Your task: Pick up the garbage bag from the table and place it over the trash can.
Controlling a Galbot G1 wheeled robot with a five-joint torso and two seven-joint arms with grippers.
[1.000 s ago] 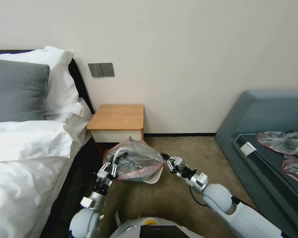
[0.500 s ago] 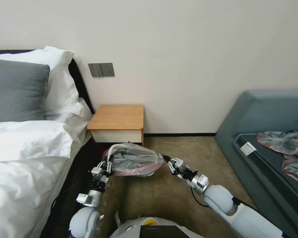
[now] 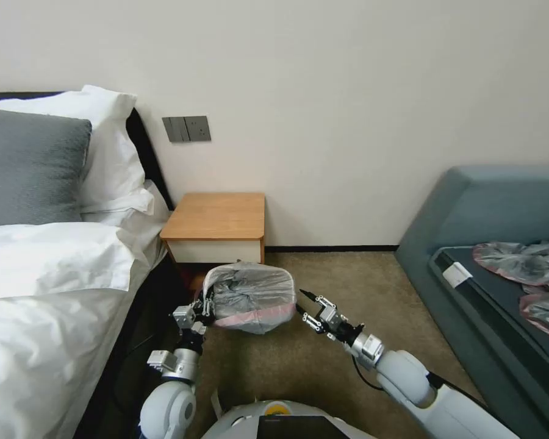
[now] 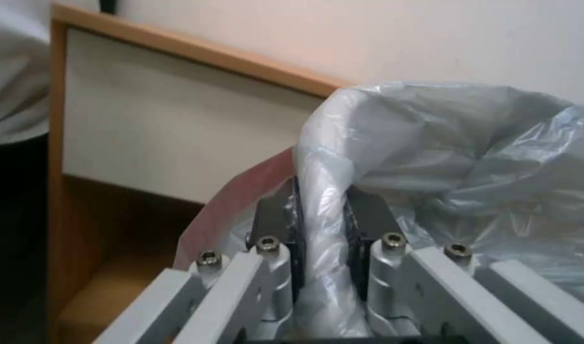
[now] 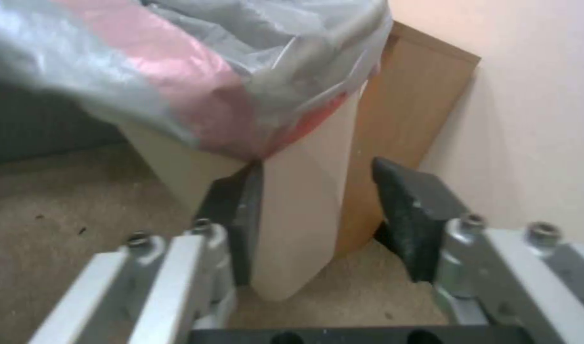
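Where the carpet [image 3: 323, 366] meets the table [image 3: 216, 216], a low nightstand with matt orange-brown top and white drawer front, the garbage bag [image 3: 250, 296] sits draped over the trash can [image 5: 298, 200]: thin, crinkled grey-silver film, glossy, its pink-red rim band lying round the bin's upper wall, mouth open upward, its middle sunk into the bin. The can's cream plastic wall is smooth and tapers downward. The left gripper [image 4: 320, 224] is clamped on a twisted fold of bag at the bin's left side. The right gripper [image 3: 308, 303] stands spread, holding nothing, just beside the bin's right wall. No legible writing.
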